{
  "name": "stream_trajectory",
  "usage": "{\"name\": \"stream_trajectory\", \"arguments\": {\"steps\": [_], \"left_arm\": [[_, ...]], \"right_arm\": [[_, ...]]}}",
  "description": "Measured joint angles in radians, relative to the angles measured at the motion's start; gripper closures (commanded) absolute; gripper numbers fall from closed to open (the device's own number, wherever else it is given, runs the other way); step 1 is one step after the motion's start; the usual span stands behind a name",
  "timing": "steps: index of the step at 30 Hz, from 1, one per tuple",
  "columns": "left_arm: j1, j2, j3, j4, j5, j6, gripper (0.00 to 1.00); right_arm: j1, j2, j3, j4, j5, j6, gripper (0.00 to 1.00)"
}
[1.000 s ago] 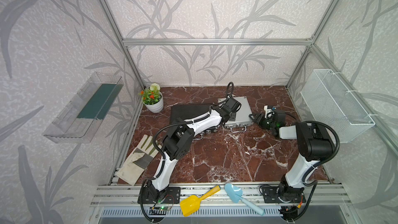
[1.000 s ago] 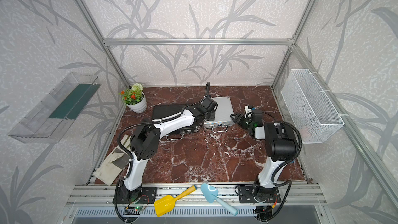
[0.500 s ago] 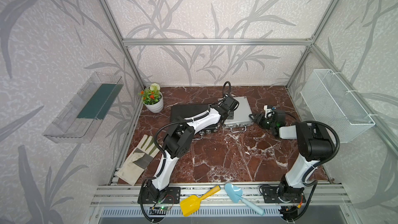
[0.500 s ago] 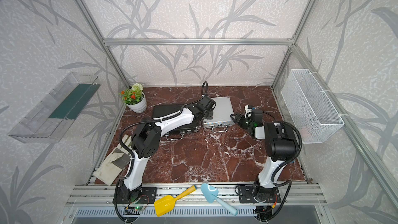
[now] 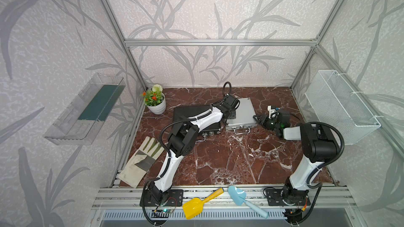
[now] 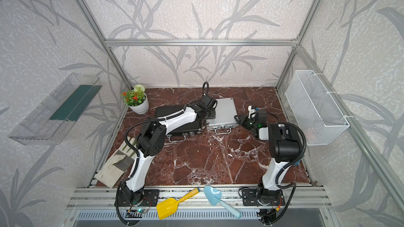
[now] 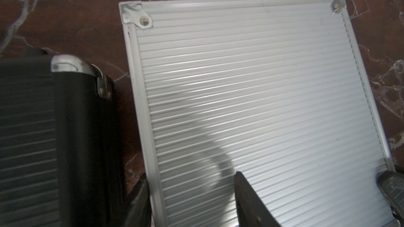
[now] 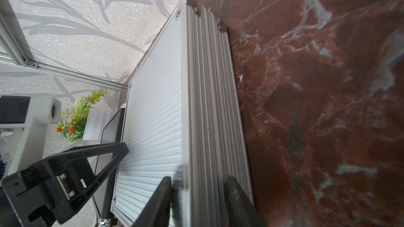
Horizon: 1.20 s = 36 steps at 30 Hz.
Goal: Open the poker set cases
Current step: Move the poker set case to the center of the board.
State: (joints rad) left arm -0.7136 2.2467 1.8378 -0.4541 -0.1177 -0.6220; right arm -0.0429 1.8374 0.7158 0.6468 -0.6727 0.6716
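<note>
Ribbed aluminium, stiff and slick: the closed silver case [image 5: 241,112] lies beneath the left gripper [image 7: 311,174], whose jaws stand apart.
Its side wall sits between the right gripper [image 8: 199,180] jaws, clamped or not unclear; probably weighty, so work the front latches [image 5: 240,126].

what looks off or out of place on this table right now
On the silver case, the rear corner cap nearest the black case looks crumpled. The glove overhangs the edge of the marble tabletop, and the yellow scoop and blue scoop lie off it on the front rail.
</note>
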Motion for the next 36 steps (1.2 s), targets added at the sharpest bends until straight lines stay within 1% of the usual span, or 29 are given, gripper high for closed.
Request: {"name": "stream_trajectory", "arguments": {"steps": [4,12,16,19,23,30,36], "left_arm": [[0.001,0.013,0.022,-0.013,0.004,0.0,0.54],[0.0,0.014,0.021,-0.004,0.008,-0.01,0.55],[0.002,0.014,0.011,0.011,0.007,-0.031,0.68],[0.003,0.014,0.01,0.031,0.023,-0.033,0.71],[-0.008,0.021,0.011,0.058,0.053,-0.03,0.72],[-0.045,0.037,0.013,0.119,0.119,-0.044,0.73],[-0.063,0.032,-0.011,0.152,0.143,-0.048,0.73]], "right_arm": [[0.0,-0.021,-0.025,0.008,0.011,0.0,0.6],[-0.004,-0.056,-0.071,0.014,0.015,-0.008,0.61],[-0.006,-0.066,-0.082,0.016,0.02,-0.011,0.63],[-0.017,-0.093,-0.111,0.019,0.033,-0.009,0.63],[-0.043,-0.144,-0.157,0.013,0.045,-0.008,0.63],[-0.133,-0.244,-0.224,-0.063,0.046,-0.021,0.63],[-0.153,-0.347,-0.282,-0.138,0.076,-0.056,0.63]]}}
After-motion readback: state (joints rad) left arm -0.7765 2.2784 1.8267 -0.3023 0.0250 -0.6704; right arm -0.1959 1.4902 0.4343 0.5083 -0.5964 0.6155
